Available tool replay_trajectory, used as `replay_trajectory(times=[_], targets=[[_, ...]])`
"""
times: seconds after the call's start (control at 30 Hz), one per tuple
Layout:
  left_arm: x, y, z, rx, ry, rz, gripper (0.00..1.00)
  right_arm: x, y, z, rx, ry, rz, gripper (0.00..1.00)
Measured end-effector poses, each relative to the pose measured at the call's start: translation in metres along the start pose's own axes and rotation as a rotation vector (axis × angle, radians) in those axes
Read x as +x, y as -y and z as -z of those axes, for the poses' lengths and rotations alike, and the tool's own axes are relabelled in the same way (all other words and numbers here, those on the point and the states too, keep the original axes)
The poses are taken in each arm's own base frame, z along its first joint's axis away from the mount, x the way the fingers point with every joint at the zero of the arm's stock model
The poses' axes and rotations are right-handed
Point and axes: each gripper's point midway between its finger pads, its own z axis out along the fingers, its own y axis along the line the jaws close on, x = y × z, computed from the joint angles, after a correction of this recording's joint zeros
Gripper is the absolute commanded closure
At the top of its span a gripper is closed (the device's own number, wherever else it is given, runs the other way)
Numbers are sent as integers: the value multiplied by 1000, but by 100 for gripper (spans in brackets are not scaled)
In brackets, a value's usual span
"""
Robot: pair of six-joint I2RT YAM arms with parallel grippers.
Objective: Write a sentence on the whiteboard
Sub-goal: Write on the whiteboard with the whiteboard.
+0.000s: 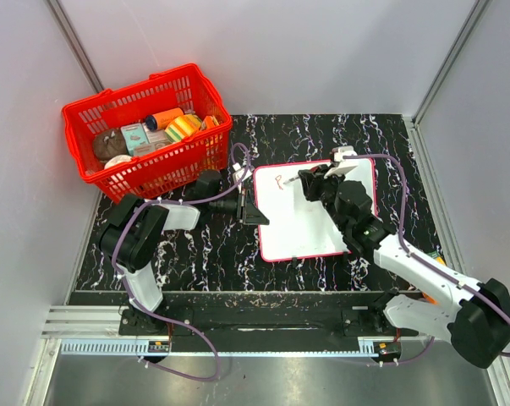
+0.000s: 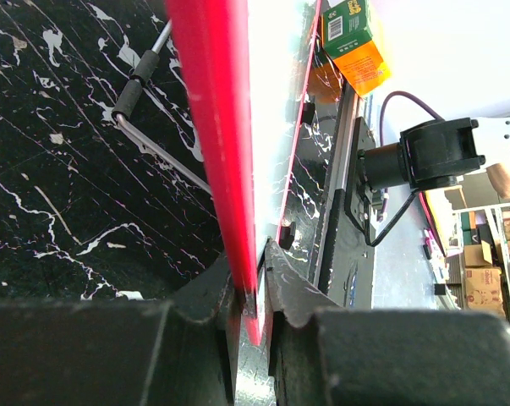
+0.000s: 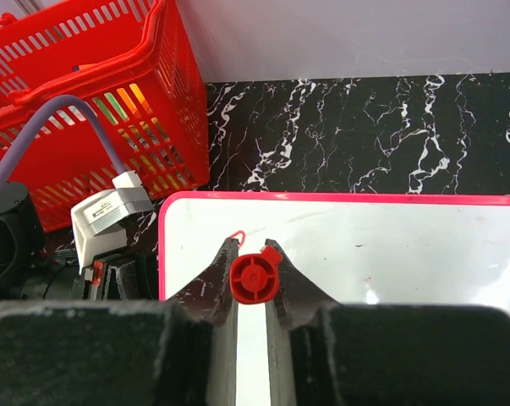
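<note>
Left pincer clamps whiteboard edge — right pincer grips marker

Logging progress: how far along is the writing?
Done: the left gripper clamps the whiteboard at its edge, and one small red mark is written. In hand: the right gripper holds the marker beside that mark. Left: nearly all the writing.
</note>
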Motion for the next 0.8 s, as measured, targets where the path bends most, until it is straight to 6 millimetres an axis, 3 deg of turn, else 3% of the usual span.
replay_trajectory(times=[0.8], targets=[[0, 0, -1, -1, -6, -1, 100, 2, 3, -7, 23, -1, 9, 100]])
